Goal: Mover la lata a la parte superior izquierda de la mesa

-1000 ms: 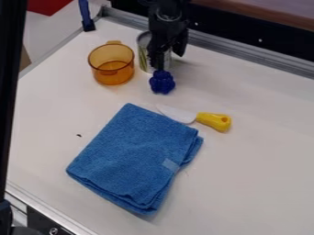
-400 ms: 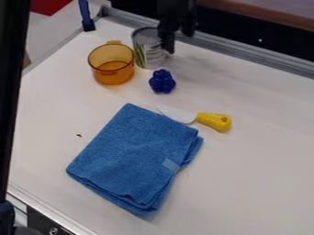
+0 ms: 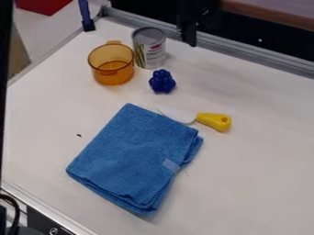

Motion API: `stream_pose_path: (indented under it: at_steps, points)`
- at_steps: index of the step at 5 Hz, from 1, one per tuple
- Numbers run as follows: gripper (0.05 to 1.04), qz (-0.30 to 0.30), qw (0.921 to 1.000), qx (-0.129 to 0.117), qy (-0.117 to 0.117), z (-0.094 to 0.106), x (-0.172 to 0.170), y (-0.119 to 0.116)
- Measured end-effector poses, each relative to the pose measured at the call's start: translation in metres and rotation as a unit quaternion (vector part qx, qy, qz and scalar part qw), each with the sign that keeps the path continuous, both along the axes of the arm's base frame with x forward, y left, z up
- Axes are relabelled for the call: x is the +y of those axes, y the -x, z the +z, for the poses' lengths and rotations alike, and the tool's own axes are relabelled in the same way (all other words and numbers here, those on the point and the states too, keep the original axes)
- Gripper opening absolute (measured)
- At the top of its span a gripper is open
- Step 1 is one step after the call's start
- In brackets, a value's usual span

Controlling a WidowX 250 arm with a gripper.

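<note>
"Can (image 3: 149, 48) first: which way does it point?"

"Straight up. It stands on its base, long axis upright, round metal top facing upward and part of the printed label turned toward the camera."

"And where on the bench (image 3: 257, 165)?"

"Near the upper left corner, a little in from the upper edge. The amber cup (image 3: 111, 73) is just beside it on the left, handle toward the upper edge, and the blue knobbly toy (image 3: 162, 81) sits near it, toward the lower edge."

"What about the tool (image 3: 189, 39)?"

"At the upper edge, right of the can and apart from it. I cannot tell how far open it is against that dark background. It hasn't got hold of the can, and I see nothing else in its grip."

"Anything lower down?"

"A folded blue cloth (image 3: 135, 158), toward the left edge. The knife (image 3: 213, 121) lies by its upper right side, blade pointing up and left, yellow handle toward the right edge."
</note>
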State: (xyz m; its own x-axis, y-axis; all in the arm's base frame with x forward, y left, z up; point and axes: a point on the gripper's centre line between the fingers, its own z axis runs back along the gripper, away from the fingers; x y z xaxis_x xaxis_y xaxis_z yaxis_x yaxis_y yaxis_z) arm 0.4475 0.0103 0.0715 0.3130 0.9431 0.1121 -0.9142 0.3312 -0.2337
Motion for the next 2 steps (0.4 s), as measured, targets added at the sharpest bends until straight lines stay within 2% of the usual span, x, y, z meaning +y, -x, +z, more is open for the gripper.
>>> stream_pose_path:
  at_steps: [1, 2]
  points:
    - [0.999, -0.07, 0.9973, 0.019, -0.011, -0.003, -0.031, 0.028]
    - [0.999, -0.132, 0.9905, 0.025, -0.028, -0.009, -0.049, 0.06]
